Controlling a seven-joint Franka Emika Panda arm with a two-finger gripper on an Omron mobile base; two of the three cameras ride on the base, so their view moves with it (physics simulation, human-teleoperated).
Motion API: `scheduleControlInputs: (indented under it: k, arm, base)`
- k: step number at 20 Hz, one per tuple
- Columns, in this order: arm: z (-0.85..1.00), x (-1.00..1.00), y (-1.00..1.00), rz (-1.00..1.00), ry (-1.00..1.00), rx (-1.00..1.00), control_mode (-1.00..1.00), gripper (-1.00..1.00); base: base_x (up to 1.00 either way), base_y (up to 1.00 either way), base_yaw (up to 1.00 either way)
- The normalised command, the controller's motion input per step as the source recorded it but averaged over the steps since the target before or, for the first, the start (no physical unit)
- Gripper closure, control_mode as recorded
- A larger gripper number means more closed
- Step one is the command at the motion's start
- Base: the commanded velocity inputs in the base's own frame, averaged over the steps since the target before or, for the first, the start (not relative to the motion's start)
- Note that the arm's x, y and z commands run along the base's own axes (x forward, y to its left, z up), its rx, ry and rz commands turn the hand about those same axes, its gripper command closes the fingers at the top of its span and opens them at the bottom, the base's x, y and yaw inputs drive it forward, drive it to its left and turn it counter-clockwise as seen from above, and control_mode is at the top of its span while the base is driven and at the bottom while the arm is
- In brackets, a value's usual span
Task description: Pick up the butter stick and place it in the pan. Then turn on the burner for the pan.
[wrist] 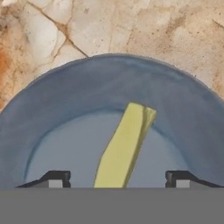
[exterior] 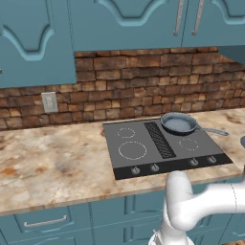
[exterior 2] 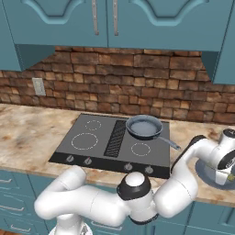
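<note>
Hand view: butter stick (wrist: 124, 148) lies in blue-grey dish (wrist: 109, 83), centre frame, long axis running lower left to upper right; gripper (wrist: 114, 179) straddles it, tips apart either side (not touching); pan (exterior: 179, 123) well apart on stove (exterior: 143, 148).

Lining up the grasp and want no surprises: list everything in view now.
butter stick: one, pale yellow, lying in the bowl
bowl: one, grey-blue, on the counter right of the cooktop
pan: one, grey-blue, on the cooktop's rear right burner
cooktop: one, dark grey, set in the counter
counter: one, mottled beige, along the brick wall
wall outlet: one, white, on the brick wall
cabinets: several, teal, above and below the counter
gripper: one, dark tips, open, either side of the butter stick
</note>
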Motion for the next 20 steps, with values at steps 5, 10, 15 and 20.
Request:
scheduleControlInputs:
  k: [5, 10, 15, 20]
  arm:
    - [-0.16, 0.0, 0.0, 0.0, 0.06, 0.0, -1.0, 1.0]
    - [0.0, -0.17, 0.18, 0.0, -0.05, 0.0, -1.0, 1.0]
    - [0.13, -0.34, 0.65, 0.0, -0.15, -0.04, -1.0, 1.0]
    - [0.15, -0.38, 0.97, 0.0, -0.14, -0.11, -1.0, 1.0]
  base:
    - [0.0, 0.0, 0.0]
    - [0.0, 0.0, 0.0]
    - [0.0, 0.0, 0.0]
    - [0.0, 0.0, 0.0]
